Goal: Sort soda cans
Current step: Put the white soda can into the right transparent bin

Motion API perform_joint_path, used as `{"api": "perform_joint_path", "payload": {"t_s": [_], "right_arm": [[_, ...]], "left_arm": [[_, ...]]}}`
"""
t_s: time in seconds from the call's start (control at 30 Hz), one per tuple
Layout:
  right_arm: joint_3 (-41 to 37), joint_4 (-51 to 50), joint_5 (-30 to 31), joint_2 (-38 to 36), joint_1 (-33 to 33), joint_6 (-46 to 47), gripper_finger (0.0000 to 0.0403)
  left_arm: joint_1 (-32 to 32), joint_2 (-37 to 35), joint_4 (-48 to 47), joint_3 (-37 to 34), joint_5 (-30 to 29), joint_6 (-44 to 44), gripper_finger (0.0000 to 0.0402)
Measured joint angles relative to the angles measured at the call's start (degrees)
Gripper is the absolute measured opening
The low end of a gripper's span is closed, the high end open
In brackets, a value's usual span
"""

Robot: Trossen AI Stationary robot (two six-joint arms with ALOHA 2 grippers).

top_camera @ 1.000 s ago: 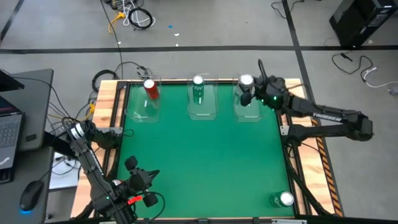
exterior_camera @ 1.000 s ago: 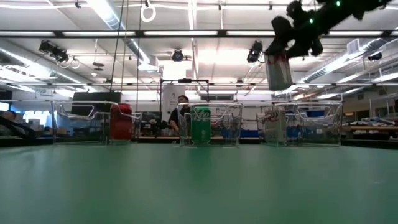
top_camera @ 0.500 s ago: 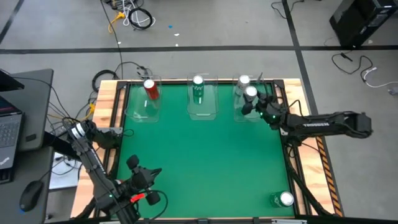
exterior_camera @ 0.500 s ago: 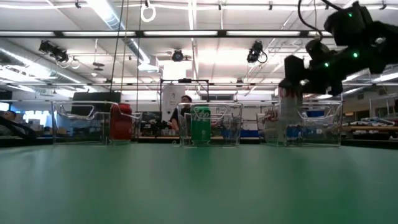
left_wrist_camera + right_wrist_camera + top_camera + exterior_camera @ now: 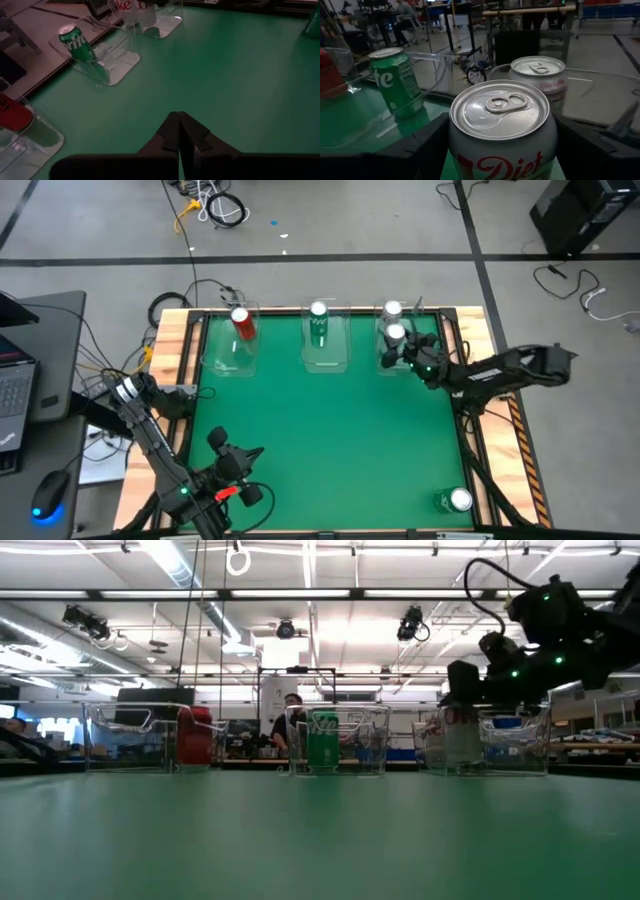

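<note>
Three clear bins stand along the far edge. The left bin holds a red can [image 5: 240, 323], the middle bin a green can [image 5: 318, 320], the right bin a silver-white can [image 5: 391, 309]. My right gripper [image 5: 401, 346] is over the right bin [image 5: 520, 745], shut on a second silver-white can [image 5: 502, 131] just in front of the first [image 5: 539, 75]. Another green can [image 5: 455, 500] stands on its base at the near right corner. My left gripper [image 5: 178, 136] is shut and hovers over the near left part of the table. My right gripper pinches the silver-white can by its side wall, just below the top rim [image 5: 465, 145], one finger [image 5: 427, 147] on each side. The fingers come from the table's right, slanting down. The can stays upright, low inside the right bin; whether its base rests on the bin floor I cannot tell.
Wooden rails [image 5: 470, 430] frame the green table. The wide middle of the mat [image 5: 330, 430] is bare. A laptop and a mouse [image 5: 48, 495] sit on a side desk to the left. A person [image 5: 291, 725] sits far behind the table.
My right gripper has come down from high above the right bin and a little toward the near edge, carrying the silver-white can upright down into the bin, in front of the can that stands there. My left gripper has drifted slightly toward the table's right.
</note>
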Motion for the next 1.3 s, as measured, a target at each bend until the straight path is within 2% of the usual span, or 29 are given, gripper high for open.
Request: {"api": "perform_joint_path", "payload": {"t_s": [0.3, 0.53, 0.7, 0.87, 0.93, 1.3], "right_arm": [[1.63, 13.96, -3.82, 13.43, -2.21, 0.05, 0.0307], [1.96, 18.68, -6.06, 17.4, -3.48, -1.42, 0.0307], [2.31, 17.77, -6.18, 16.83, -3.52, -1.27, 0.0307], [2.26, 16.46, -6.35, 14.74, -3.51, -2.32, 0.0358], [2.2, 16.35, -6.3, 14.1, -3.51, -3.62, 0.0367], [2.13, 16.79, -6.33, 11.12, -2.86, -8.74, 0.0334]], "left_arm": [[1.43, 0.0, 1.95, 0.0, -1.6, 2.25, 0.0], [1.93, 0.0, 2.15, -0.17, -3.36, 2.28, 0.0], [2.96, 0.0, 5.61, -1.76, -4.4, 5.62, 0.0], [4.89, 0.0, 10.14, -1.84, -5.31, 12.92, 0.0], [5.53, 0.0, 11.99, -1.84, -5.4, 16.32, 0.0], [8.73, 0.0, 19.15, -1.84, -4.31, 26.82, 0.0]]}}
